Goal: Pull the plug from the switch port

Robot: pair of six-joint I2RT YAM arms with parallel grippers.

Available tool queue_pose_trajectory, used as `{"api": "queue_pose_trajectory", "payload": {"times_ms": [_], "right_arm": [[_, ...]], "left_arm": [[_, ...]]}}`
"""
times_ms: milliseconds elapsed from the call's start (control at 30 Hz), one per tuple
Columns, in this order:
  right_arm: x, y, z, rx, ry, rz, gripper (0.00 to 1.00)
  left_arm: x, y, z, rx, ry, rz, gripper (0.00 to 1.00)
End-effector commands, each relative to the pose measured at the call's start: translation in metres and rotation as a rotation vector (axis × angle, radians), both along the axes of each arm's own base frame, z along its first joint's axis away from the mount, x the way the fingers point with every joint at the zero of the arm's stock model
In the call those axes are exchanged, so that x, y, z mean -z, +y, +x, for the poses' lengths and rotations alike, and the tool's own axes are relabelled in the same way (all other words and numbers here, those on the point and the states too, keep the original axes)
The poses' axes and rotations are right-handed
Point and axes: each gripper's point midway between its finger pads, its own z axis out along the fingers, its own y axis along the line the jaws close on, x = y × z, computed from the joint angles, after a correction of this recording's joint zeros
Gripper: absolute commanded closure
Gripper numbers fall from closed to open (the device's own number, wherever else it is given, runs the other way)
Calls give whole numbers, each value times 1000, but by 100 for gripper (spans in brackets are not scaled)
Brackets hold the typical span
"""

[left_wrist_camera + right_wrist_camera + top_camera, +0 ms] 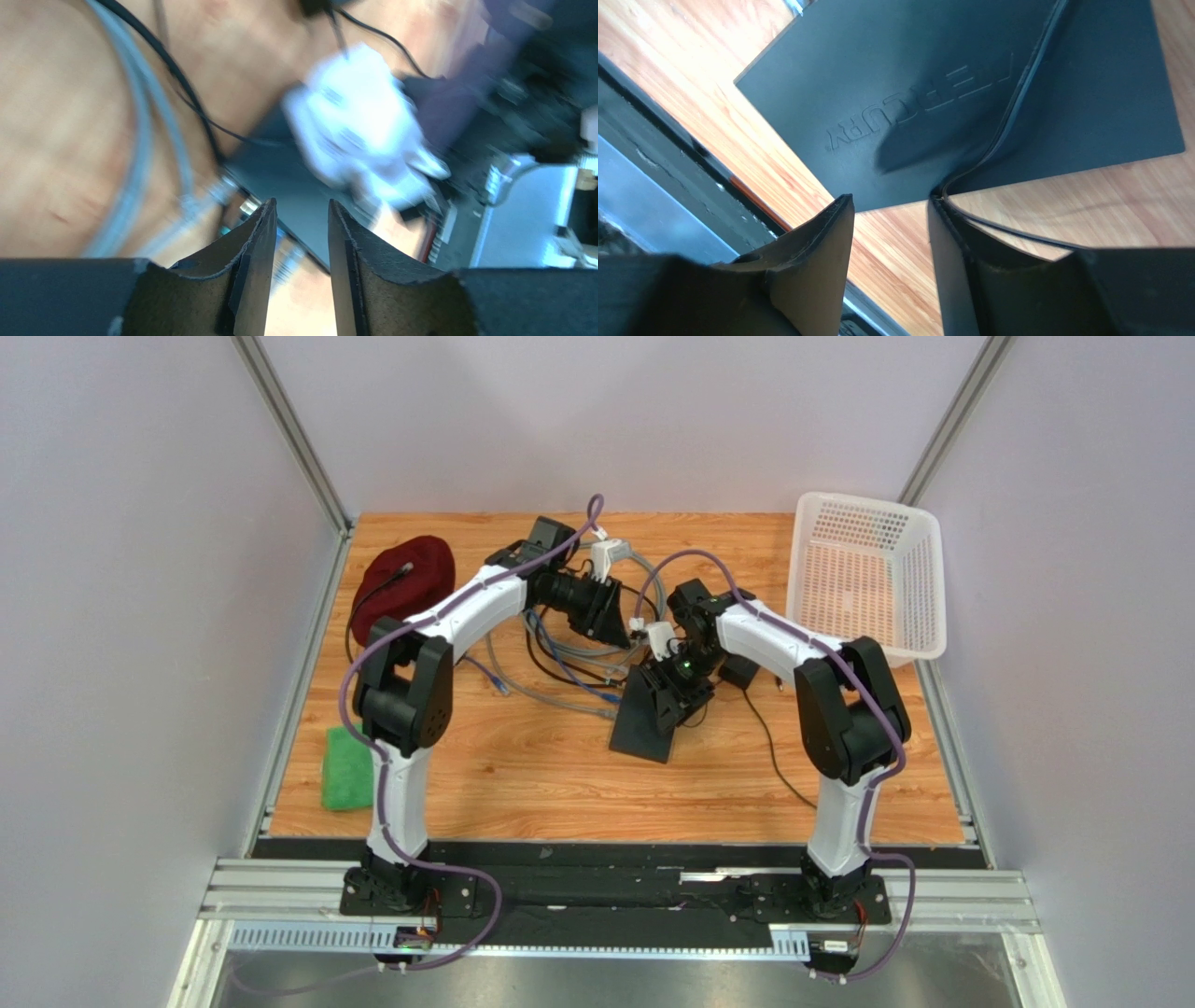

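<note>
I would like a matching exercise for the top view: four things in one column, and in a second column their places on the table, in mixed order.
Things:
1 basket
2 green pad
3 switch
4 dark red bundle

Places:
A near left edge
B centre
C far right corner
D far left corner

Pairs: 1-C; 2-A; 3-B; 4-D

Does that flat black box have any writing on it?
Yes, the switch bears the embossed word MERCURY, upside down in the right wrist view.
</note>
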Motion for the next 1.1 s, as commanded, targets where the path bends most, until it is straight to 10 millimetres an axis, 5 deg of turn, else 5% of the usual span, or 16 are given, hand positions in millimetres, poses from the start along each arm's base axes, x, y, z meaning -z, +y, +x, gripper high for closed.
{"api": "queue_pose_trajectory", "payload": {"times_ms": [0,167,433,733,1067], "right_arm": [[-27,13,-4,-92,-84,67,51],[-30,11,-10,-98,-82,77,51],[-36,5,-8,-87,-74,87,49],[-38,6,-9,-95,-53,96,47],[-37,4,-10,-98,-60,90,46]], "left_arm": [[24,4,39,-15,2,8,60],[36,16,57,-42,26,8,63],[54,19,34,46,81,-23,61],[52,6,49,65,69,-79,60],[75,2,27,170,126,-27,65]]}}
